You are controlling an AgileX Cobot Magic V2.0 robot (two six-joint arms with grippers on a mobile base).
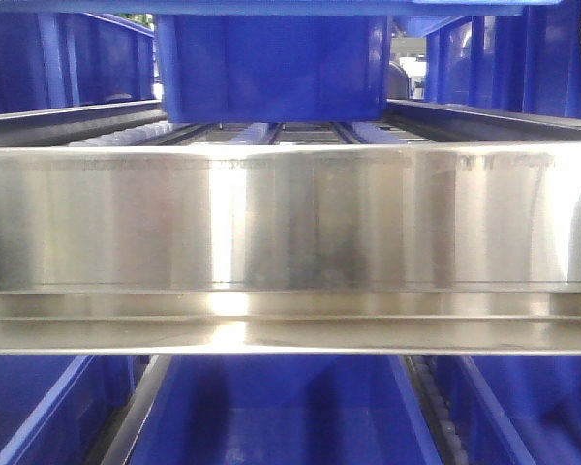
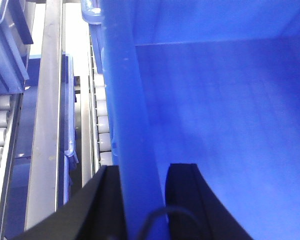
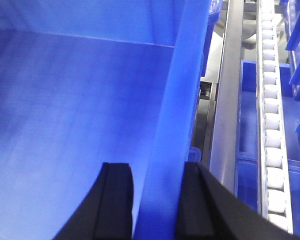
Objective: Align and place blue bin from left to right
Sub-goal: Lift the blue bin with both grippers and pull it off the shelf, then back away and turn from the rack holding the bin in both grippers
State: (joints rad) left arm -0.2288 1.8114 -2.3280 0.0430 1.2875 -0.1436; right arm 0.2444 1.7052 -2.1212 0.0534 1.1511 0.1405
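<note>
Your left end effector (image 2: 145, 170) straddles the left wall of the bin (image 2: 215, 125): one black finger (image 2: 102, 205) is outside the wall and the other sits inside against it, so it is clamped on that wall with only the wall's thickness between the pads. Your right end effector (image 3: 154, 167) grips the opposite wall the same way, with its inner finger (image 3: 115, 200) over the bin's floor and the outer one on the side toward the rollers (image 3: 270, 115). Both wrist views look down into the bin, and its smooth blue floor is bare wherever it shows. Just left of the gripped wall, the left wrist view shows a line of white rollers, then a grey metal rail (image 2: 45, 125). Farther left, a second bin (image 2: 5, 45) sits over another roller track. Through the gaps beside the rails you can make out blue bins on a lower level. In the front view a wide steel beam (image 1: 290, 223) crosses the middle of the picture. Above it, a blue bin stands in the centre lane of the upper roller tracks, square to the camera, with more blue bins to either side. It looks like the one you are holding, though neither end effector appears in that view. Below the beam, a lower bin (image 1: 281, 417) is seen from above, with roller tracks on both sides.
</note>
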